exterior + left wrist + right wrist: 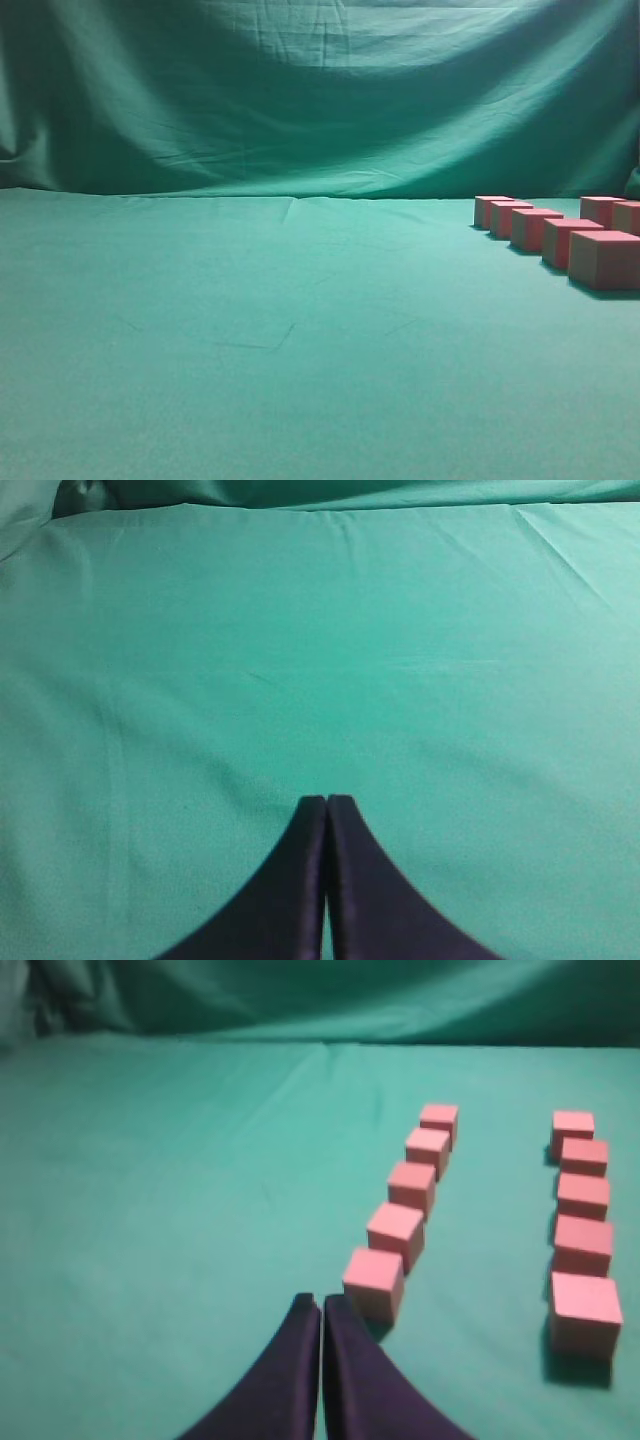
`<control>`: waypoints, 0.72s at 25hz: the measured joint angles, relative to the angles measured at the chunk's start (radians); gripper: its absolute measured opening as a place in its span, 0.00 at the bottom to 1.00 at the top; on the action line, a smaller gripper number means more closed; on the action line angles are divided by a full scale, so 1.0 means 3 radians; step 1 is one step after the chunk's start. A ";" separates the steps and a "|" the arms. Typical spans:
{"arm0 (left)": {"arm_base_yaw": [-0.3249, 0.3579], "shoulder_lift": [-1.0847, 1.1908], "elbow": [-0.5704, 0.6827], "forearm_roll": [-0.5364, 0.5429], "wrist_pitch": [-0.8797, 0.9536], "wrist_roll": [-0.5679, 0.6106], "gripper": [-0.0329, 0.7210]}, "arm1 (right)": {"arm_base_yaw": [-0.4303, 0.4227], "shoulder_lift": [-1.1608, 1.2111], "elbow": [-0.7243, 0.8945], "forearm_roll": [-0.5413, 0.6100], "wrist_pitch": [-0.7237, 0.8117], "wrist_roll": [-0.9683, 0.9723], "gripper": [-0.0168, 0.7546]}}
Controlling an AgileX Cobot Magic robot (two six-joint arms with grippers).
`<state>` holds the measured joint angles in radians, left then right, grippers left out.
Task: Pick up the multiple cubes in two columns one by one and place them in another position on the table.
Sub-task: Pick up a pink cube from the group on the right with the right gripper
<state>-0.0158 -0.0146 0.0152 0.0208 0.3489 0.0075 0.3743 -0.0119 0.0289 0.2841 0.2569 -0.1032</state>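
On the green worktop (180,1220), ten pinkish-red cubes are seen from the right wrist view, set in two columns of five that run away from the camera. One column (410,1205) stands just right of centre, slanting from about 6 o'clock up toward 1 o'clock; the other column (582,1220) stands at 3 o'clock, near the right edge of that view. Small gaps are kept between most of the cubes in each column, and a broad strip of bare cloth is left between the two columns. All cubes rest flat on the cloth; none is stacked or tilted.

From the exterior view, the columns are seen at 3 o'clock, at the far right of the worktop. Five cubes of the nearer row (545,235) are shown in full, while only two cubes of the other row (612,213) are caught at the frame edge.

The right hand (321,1305) is shown at 6 o'clock of its view with its dark fingers pressed together, closed and holding nothing. Its tips lie just left of the nearest cube (374,1282) of the middle column, without touching it.

The left hand (326,805) is likewise shown with its fingers closed together and empty, over bare cloth; no cube appears in its view. A wrinkled green backdrop (320,90) is hung behind the worktop.
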 joint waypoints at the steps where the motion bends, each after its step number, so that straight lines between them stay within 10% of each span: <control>1: 0.0000 0.0000 0.0000 0.0000 0.0000 0.0000 0.04 | 0.0000 0.0000 0.0000 0.0155 -0.0167 0.0000 0.02; 8: 0.0000 0.0000 0.0000 0.0000 0.0000 0.0000 0.04 | 0.0000 0.0000 0.0000 0.0415 -0.1040 -0.0035 0.02; 18: 0.0000 0.0000 0.0000 0.0000 0.0000 0.0000 0.04 | 0.0000 0.0724 -0.0738 0.0509 -0.0772 -0.0058 0.02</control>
<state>-0.0158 -0.0146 0.0152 0.0208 0.3489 0.0075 0.3743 0.2054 -0.1927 0.4369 0.0254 -0.1208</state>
